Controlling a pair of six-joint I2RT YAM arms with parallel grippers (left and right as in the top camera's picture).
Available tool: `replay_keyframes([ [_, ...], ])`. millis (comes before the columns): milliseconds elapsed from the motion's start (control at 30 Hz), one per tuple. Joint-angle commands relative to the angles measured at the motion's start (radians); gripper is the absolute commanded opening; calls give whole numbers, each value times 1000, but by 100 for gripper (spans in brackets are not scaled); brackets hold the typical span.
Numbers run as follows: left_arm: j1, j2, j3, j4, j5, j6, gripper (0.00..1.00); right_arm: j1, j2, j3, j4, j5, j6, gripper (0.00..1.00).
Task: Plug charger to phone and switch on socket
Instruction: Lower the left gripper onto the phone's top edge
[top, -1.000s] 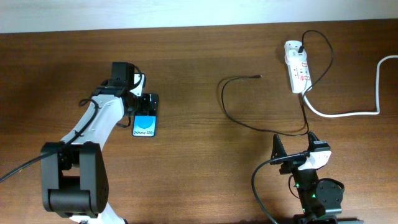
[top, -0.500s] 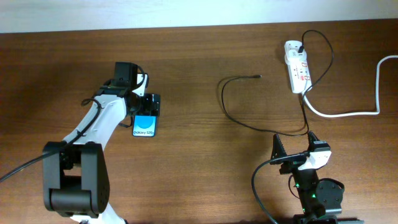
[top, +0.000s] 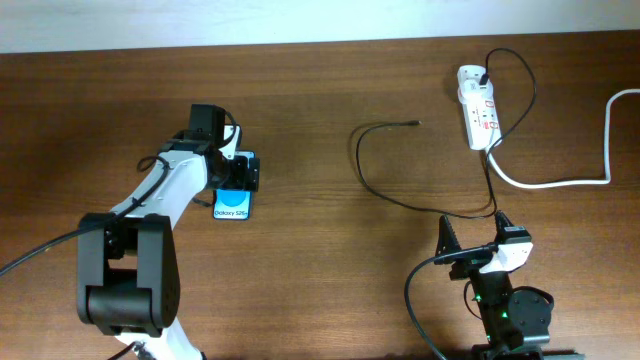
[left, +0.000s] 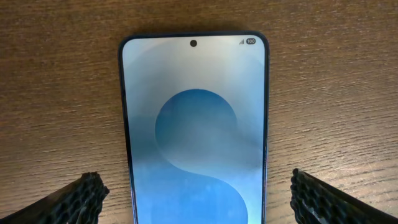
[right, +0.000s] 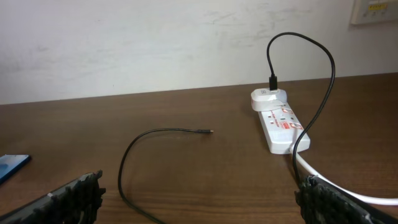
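The overhead view takes in part of the surface (top: 320, 290). The phone (top: 232, 204) lies flat on its left half. Its far end is partly covered by the left hand (top: 238, 172), and the near end with the dark text shows.

The left wrist view fills in what the arm hides. There the phone (left: 194, 124) shows its blue swirl, camera hole and battery mark. One black ribbed finger (left: 81, 199) stands on each side of it, with bare wood between each finger and the phone's edge. That hand is spread wide and holds nothing.

The charger (top: 415, 123) lies on the right half, well apart from the phone. Its free tip points right, and the cable loops left, back toward the robot, then right. From there it climbs past the socket (top: 478, 108) and arcs over to the socket's far end.

The right wrist view, low and level, shows that the arc rises clear of the surface. It also shows the black plug standing in a white adapter on the socket (right: 280, 124). The red switch marks are clearer here, though which way they are set cannot be told. A corner of the phone shows at this view's left edge.

The thick white lead (top: 560, 182) runs right from the socket's near end.

The right hand (top: 473, 232) sits near the front edge of the overhead view, just past the cable's near stretch. Its fingers are wide apart and empty.
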Motion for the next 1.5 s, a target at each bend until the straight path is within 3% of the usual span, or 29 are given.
replay_keyframes([
  [0,-1,10,-6,8,11,-13,99,-5,-9,-5,-5,-16,2,98],
  [933,-1,12,-132,148,11,-13,99,-5,-9,-5,-5,-16,2,98],
  [1467,-1,79,-135,145,2,-12,99,-5,-9,-5,-5,-16,2,98],
])
